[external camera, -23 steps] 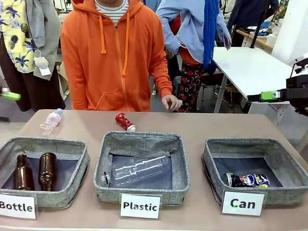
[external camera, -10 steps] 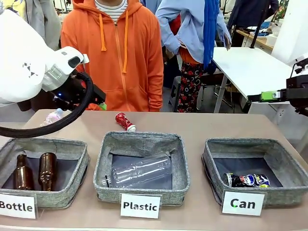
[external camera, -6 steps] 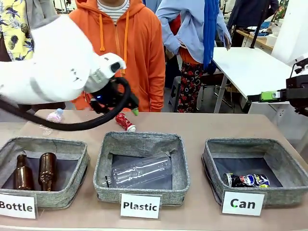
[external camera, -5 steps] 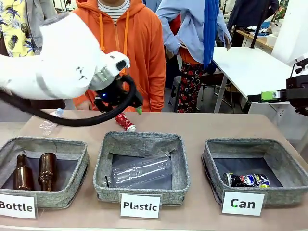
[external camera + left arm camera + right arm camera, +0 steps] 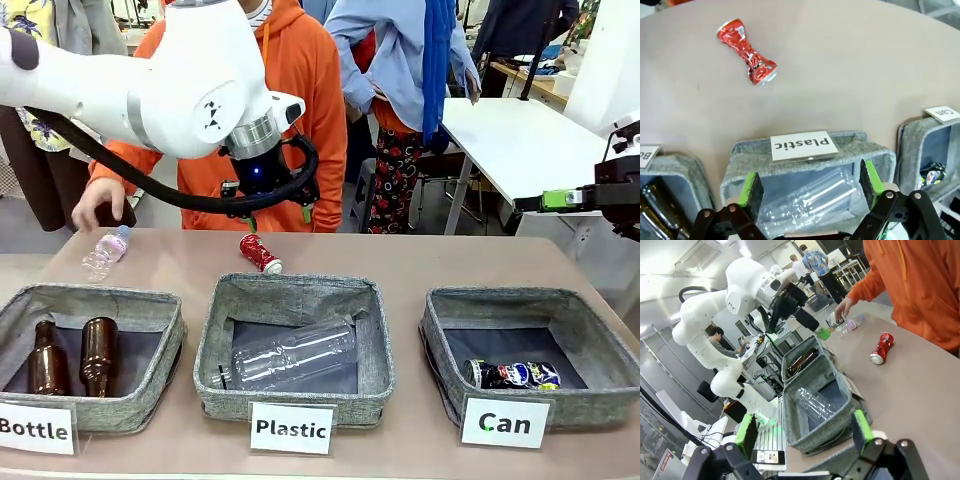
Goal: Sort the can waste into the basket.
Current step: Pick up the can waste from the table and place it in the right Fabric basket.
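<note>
A crushed red can (image 5: 260,253) lies on the table behind the Plastic basket, also seen in the left wrist view (image 5: 746,51) and the right wrist view (image 5: 881,347). A dark printed can (image 5: 515,375) lies in the grey basket (image 5: 440,330) labelled "Can". My left gripper (image 5: 275,215) hangs open, pointing down, high above the Plastic basket; its green pads (image 5: 751,187) stand wide apart with nothing between them. Off the table's right side, my right gripper (image 5: 804,426) is open and empty, at the right edge of the front view (image 5: 560,198).
The Plastic basket (image 5: 225,310) holds a clear bottle, and the Bottle basket (image 5: 170,330) holds two brown bottles. A small plastic bottle (image 5: 105,250) lies at the far left, with the person's hand (image 5: 95,205) just above it. The person in orange stands at the far edge.
My left arm has swung in from the left and now hangs over the Plastic basket. The person's hand has come down beside the small plastic bottle. The right arm has not moved.
</note>
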Tool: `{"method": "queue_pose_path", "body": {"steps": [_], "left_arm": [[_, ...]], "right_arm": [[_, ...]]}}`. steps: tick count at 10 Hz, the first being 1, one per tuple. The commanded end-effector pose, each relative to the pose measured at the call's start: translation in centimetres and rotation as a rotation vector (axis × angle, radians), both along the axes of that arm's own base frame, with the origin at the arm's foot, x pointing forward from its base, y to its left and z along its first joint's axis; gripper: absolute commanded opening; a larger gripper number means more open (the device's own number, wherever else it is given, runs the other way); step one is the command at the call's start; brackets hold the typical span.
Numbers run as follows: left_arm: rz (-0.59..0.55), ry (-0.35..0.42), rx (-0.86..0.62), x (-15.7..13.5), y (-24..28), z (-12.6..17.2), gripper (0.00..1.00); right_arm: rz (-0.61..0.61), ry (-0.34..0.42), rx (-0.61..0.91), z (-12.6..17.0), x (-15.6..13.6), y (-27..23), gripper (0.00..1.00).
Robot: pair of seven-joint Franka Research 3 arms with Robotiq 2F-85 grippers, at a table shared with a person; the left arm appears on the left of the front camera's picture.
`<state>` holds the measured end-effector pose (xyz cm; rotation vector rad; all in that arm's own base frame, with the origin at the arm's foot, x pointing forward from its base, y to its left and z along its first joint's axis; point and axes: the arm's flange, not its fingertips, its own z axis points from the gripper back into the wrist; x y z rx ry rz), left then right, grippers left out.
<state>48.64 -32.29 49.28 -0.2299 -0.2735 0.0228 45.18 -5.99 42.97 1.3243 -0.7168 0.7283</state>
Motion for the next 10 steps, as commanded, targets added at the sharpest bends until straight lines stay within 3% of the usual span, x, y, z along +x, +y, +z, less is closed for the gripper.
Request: {"method": "queue_pose_path", "body": {"steps": [1,2,4,5,6,10], "left_arm": [[-0.052,-0.072,-0.010,-6.6,4.2,1.1,1.00],[-0.111,-0.118,-0.007,-10.7,7.6,0.6,1.00],[-0.227,-0.121,-0.052,-15.2,14.1,-0.3,1.00],[-0.177,-0.148,-0.121,-16.0,17.5,-0.2,1.00],[-0.271,-0.173,-0.178,-16.2,20.9,0.0,1.00],[-0.210,-0.032,-0.400,-13.2,35.6,3.5,1.00]], "right_arm": [[-0.005,-0.004,-0.010,0.2,-0.2,0.0,1.00],[-0.005,-0.004,-0.010,0.2,-0.2,0.0,1.00],[-0.005,-0.004,-0.010,0.2,-0.2,0.0,1.00],[-0.005,-0.004,-0.010,0.2,-0.2,0.0,1.00],[-0.005,-0.004,-0.010,0.2,-0.2,0.0,1.00],[-0.005,-0.004,-0.010,0.2,-0.2,0.0,1.00]]}}
